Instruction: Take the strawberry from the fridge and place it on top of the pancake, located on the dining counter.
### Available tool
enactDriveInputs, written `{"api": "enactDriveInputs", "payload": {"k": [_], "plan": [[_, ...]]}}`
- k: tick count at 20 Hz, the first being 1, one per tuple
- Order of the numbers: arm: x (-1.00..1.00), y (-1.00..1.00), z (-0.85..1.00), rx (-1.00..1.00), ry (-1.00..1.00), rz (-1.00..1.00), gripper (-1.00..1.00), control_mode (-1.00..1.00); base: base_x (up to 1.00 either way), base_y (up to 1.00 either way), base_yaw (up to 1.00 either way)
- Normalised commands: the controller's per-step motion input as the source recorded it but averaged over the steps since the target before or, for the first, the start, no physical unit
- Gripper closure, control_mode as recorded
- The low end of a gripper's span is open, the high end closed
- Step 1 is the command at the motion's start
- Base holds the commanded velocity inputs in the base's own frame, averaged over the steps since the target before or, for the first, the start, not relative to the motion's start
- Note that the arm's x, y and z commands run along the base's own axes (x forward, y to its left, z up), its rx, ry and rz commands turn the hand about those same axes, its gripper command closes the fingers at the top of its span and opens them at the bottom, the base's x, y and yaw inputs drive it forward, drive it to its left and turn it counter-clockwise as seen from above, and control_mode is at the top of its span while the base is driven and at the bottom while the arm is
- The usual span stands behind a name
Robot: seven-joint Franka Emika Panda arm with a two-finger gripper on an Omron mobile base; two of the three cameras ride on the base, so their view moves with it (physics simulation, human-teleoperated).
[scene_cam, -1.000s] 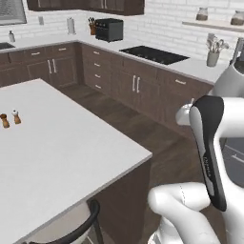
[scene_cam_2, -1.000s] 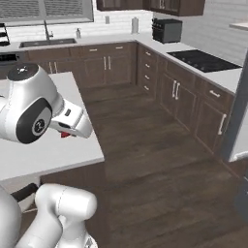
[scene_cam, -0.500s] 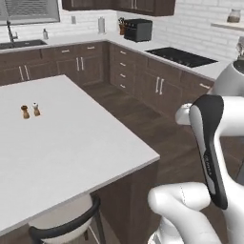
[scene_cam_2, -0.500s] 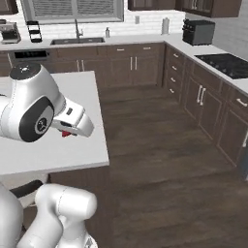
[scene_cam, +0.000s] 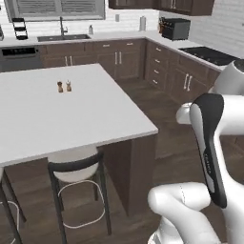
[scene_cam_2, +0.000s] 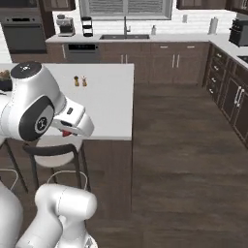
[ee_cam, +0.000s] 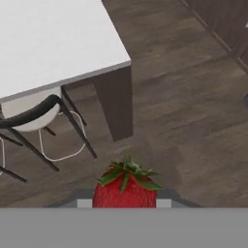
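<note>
Hand view, bottom centre: jaws closed on the strawberry (ee_cam: 125,190), red body and green leaf crown plainly seen, the berry carried above dark wood floor (ee_cam: 184,111). Fingertips themselves mostly hidden by the fruit.

Right base view, left of frame: a speck of red below the gripper (scene_cam_2: 66,131), the wrist tucked low in front of the dining counter (scene_cam_2: 109,104).

Change against the pictures of a second before: the whole scene had slid across both base views, so the base had been driving or turning, not the furniture. The dining counter had grown larger and moved toward centre; the sink (scene_cam_2: 124,37) and window wall had come nearer the centre; the hob had drifted to the right edge. The grip on the berry held the same throughout. Judgement: fetching done, transport under way, placing not yet begun.

Items by view:
- Left base view: two small shakers (scene_cam: 64,86) on the counter, upper left; a stool (scene_cam: 76,167) under its near edge; toaster at upper right. Berry hidden behind the arm.
- Right base view: something round and brownish at the far left edge of the counter, possibly the pancake (scene_cam_2: 4,74), too cropped to confirm.
- Hand view: counter corner at upper left, stool beneath it.
</note>
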Motion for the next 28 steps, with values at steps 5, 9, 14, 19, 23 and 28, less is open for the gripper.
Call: {"api": "enactDriveInputs", "payload": {"k": [5,9,14,19,23,28], "plan": [[0.00,0.00,0.00,0.00,0.00,0.00,1.00,1.00,-0.50,0.76,0.42],[0.00,0.00,0.00,0.00,0.00,0.00,1.00,1.00,-0.06,1.00,0.35],[0.00,0.00,0.00,0.00,0.00,0.00,1.00,1.00,0.27,0.98,0.23],[0.00,0.00,0.00,0.00,0.00,0.00,1.00,1.00,0.35,0.60,0.07],[0.00,0.00,0.00,0.00,0.00,0.00,1.00,1.00,0.48,0.44,0.00],[0.00,0.00,0.00,0.00,0.00,0.00,1.00,1.00,0.53,0.47,-0.01]]}}
